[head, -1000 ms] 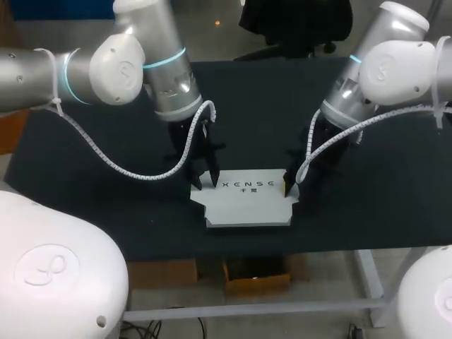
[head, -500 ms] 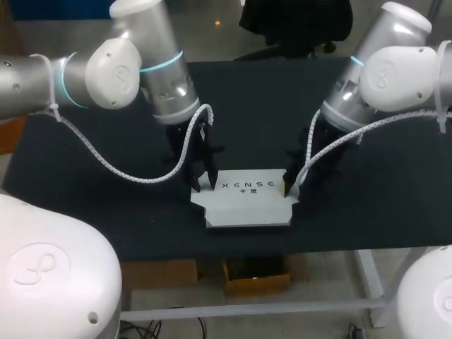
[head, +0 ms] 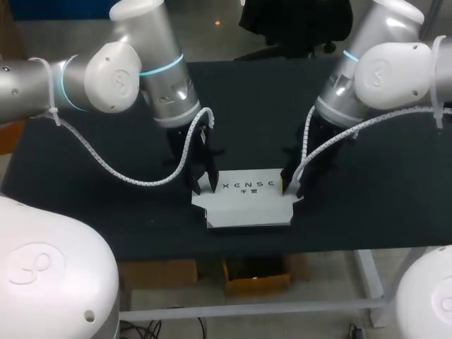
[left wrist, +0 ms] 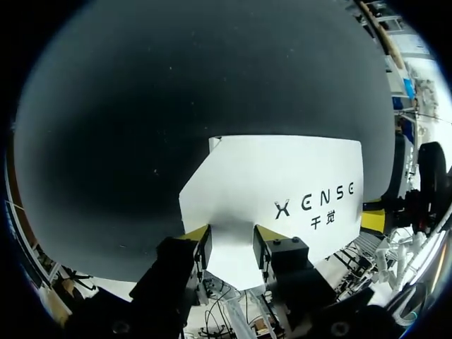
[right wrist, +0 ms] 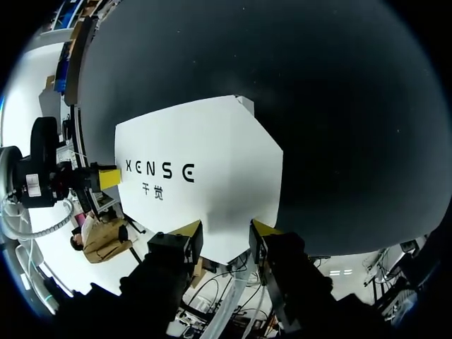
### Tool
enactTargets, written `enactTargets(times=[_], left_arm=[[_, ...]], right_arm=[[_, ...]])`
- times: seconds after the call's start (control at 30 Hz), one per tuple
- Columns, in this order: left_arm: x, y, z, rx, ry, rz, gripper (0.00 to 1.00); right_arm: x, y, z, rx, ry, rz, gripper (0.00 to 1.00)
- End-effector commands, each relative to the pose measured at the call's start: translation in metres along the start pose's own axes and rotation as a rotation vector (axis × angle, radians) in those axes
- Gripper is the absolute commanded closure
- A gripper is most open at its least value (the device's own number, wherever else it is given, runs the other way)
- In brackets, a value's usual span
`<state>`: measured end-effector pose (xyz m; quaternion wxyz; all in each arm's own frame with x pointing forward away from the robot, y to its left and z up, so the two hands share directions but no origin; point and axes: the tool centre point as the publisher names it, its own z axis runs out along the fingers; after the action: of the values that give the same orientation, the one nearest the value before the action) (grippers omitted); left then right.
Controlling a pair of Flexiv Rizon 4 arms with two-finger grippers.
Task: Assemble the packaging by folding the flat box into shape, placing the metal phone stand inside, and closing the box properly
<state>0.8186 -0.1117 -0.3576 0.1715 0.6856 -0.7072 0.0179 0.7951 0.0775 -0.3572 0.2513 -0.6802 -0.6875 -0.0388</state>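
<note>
**Held at both ends, hardly moved**

On the left, shows the arm's elbow drawn slightly outward compared with a second ago. Keeps the left gripper (left wrist: pixel 231 244) at the left end of the white flat box (head: pixel 247 205), clenched from two sides on that end's narrow flap.

In the middle, leaves the box almost where it was, near the front edge of the black table (head: pixel 254 106), printed panel facing up and interior out of sight.

On the right, shows the arm tipped a little more upright and the right gripper (right wrist: pixel 226 236) nudged slightly inward. Grasps the box's right-end flap between both yellow-tipped fingers.
</note>
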Motion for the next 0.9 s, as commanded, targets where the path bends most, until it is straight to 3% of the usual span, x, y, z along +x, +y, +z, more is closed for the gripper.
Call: enactTargets(times=[0.03,0.9], left_arm=[[0.0011,0.0023,0.0040,0.006,-0.005,-0.002,0.61],[0.0025,0.0061,0.0111,0.023,0.007,-0.004,0.65]], right_arm=[[0.0017,0.0039,0.0042,0.008,-0.013,0.003,0.60],[-0.0073,0.0042,0.0133,-0.073,-0.039,0.051,0.60]])
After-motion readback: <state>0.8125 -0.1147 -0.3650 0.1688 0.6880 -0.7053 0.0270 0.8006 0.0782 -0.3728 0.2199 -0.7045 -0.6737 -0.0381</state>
